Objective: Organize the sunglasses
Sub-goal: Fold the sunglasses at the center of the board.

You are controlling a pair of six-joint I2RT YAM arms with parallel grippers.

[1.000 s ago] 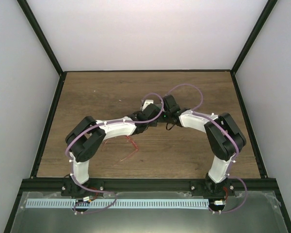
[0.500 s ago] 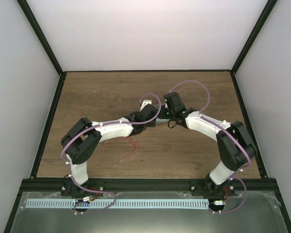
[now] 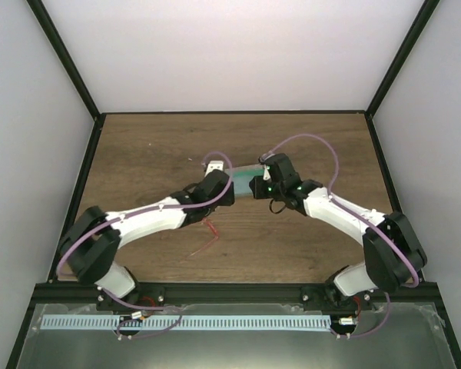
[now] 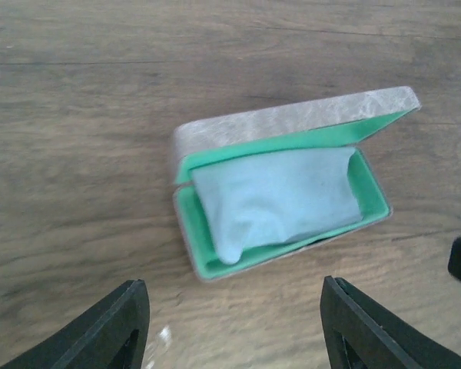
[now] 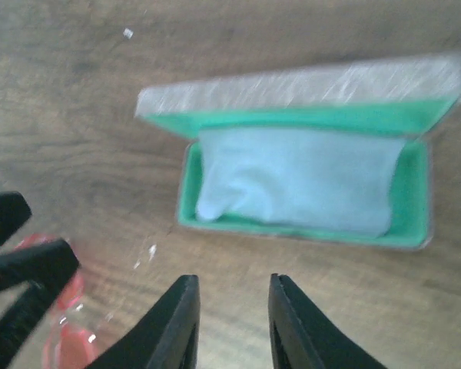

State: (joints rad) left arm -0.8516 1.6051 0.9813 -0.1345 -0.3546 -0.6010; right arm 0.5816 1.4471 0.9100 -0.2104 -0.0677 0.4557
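Observation:
The grey case (image 4: 292,123) lies open on the table, its green lining showing and a pale blue cloth (image 4: 280,196) bunched inside. In the top view the case (image 3: 242,178) sits between the two wrists. My left gripper (image 4: 232,307) hangs open just short of the case's front edge, nothing between its fingers. My right gripper (image 5: 233,300) is open more narrowly, also just short of the case (image 5: 307,115) and empty. The red-framed sunglasses (image 3: 207,229) lie on the table under my left forearm. They show blurred at the lower left of the right wrist view (image 5: 65,338).
The wooden table (image 3: 154,154) is walled by white panels with a black frame edge (image 3: 77,200). Both forearms arch over the table's middle. The left gripper's black fingers (image 5: 19,261) show at the left edge of the right wrist view.
Both grippers were shut and pressed close together over the case. They have opened and drawn apart, left arm stretching out leftward, right arm shifting right, so the open case now shows between them.

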